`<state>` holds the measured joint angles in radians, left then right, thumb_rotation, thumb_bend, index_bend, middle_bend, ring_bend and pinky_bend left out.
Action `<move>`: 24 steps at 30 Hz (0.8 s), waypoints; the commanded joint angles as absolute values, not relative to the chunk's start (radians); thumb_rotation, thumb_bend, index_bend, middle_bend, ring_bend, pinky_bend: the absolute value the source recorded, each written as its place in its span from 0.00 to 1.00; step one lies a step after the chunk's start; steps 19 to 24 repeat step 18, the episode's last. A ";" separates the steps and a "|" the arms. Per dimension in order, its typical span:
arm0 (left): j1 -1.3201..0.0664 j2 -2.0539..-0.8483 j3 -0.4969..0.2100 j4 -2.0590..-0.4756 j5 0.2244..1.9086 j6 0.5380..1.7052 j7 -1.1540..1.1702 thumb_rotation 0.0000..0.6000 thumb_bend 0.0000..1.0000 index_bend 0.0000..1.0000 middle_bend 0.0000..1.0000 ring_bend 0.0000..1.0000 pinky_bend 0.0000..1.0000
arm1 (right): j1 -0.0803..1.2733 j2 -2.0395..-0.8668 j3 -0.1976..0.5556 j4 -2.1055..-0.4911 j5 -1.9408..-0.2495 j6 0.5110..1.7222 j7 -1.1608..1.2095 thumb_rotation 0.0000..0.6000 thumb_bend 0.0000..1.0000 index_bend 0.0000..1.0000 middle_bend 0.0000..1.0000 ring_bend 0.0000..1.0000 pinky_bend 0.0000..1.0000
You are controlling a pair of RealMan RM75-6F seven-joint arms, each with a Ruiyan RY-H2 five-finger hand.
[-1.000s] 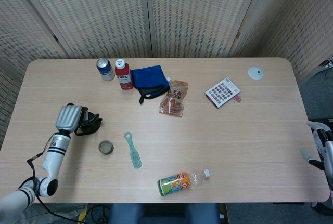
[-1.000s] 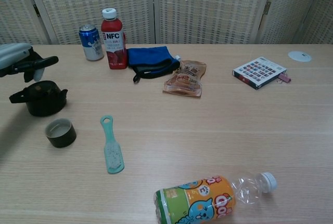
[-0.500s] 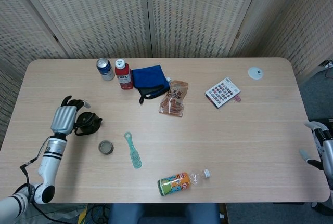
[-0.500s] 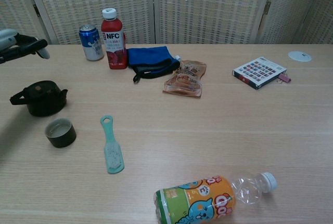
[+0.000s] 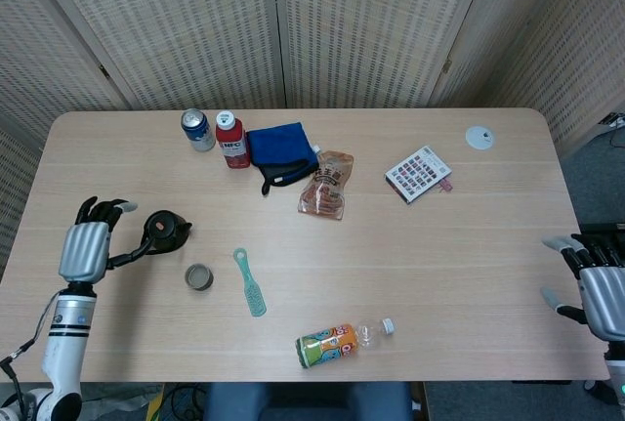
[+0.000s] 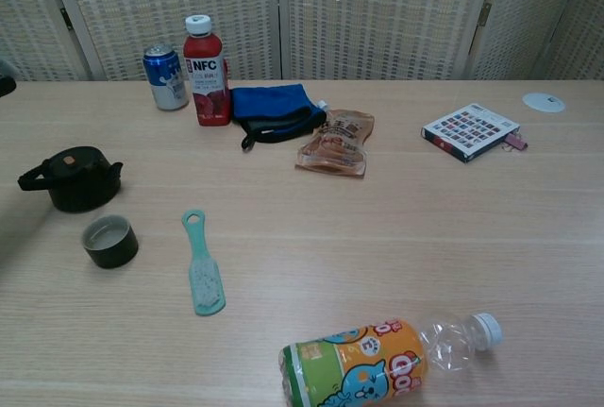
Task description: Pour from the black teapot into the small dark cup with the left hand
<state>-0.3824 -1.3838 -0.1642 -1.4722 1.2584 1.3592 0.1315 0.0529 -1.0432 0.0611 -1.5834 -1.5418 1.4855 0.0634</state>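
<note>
Teapot (image 6: 75, 178) black w/ small orange dot on lid. Cup (image 6: 109, 241) dark, pale inside. Brush (image 6: 202, 267) teal/mint. Can (image 6: 165, 76) blue + white. Juice bottle (image 6: 207, 70) red, white cap, white "NFC" lettering. Cloth pouch (image 6: 274, 110) blue w/ black trim. Snack bag (image 6: 335, 143) brown/orange. Lying bottle (image 6: 382, 362) clear, orange-green cartoon label, white cap. Box (image 6: 470, 130) multicolour grid print. Table (image 6: 425, 228) light wood grain. Hands (image 5: 84, 249) silver-grey, dark fingers.

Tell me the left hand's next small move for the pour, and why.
Probably keep drawing the left hand back, away from the black teapot. The hand is open beside the pot, holding nothing, and the teapot stands upright on the table by the small dark cup, so the hand can move clear.
</note>
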 commanded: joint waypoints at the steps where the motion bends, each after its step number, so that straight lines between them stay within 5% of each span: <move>1: -0.339 -1.357 -0.136 -1.524 1.290 1.406 0.156 0.20 0.15 0.26 0.22 0.18 0.07 | 0.054 -1.044 0.058 -1.582 -1.549 1.489 0.068 1.00 0.20 0.26 0.25 0.16 0.16; 11: -0.204 -1.304 -0.045 -1.619 1.396 1.574 0.215 0.26 0.15 0.26 0.22 0.19 0.07 | 0.058 -1.060 0.038 -1.585 -1.593 1.501 0.077 1.00 0.20 0.26 0.25 0.16 0.16; 24: -0.153 -1.288 -0.008 -1.651 1.430 1.602 0.240 0.31 0.15 0.27 0.22 0.19 0.06 | 0.065 -1.074 0.038 -1.590 -1.606 1.508 0.064 1.00 0.20 0.26 0.25 0.16 0.16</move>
